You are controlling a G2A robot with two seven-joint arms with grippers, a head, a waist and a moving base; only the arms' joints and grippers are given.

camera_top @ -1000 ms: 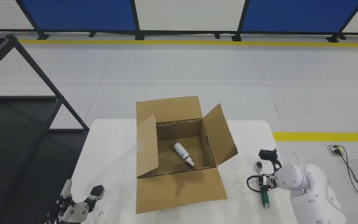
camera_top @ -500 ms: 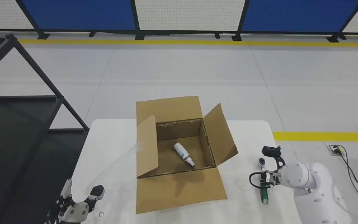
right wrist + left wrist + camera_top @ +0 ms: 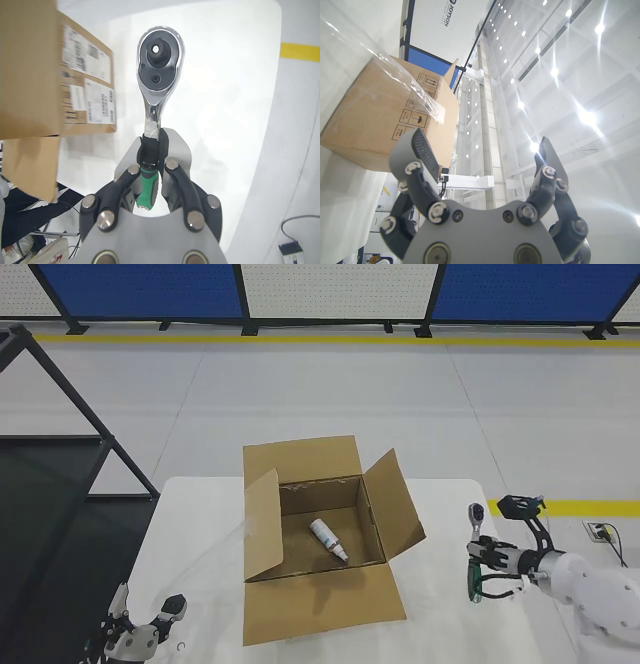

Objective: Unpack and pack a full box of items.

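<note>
Right claw (image 3: 151, 147) grips a green-handled chrome ratchet wrench (image 3: 159, 65) beside the open brown cardboard box (image 3: 320, 609); left claw (image 3: 480, 145) gapes wide.

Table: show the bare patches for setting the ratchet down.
Widest: table between the box's left flap and the left edge. Narrower: between the right flap and right edge, near the right hand holding the ratchet. Crowded: the middle, taken by the box.

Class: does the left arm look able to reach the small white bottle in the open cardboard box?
Probably, from above: left gripper is open, but the raised side flap of the cardboard box blocks a level path.
</note>
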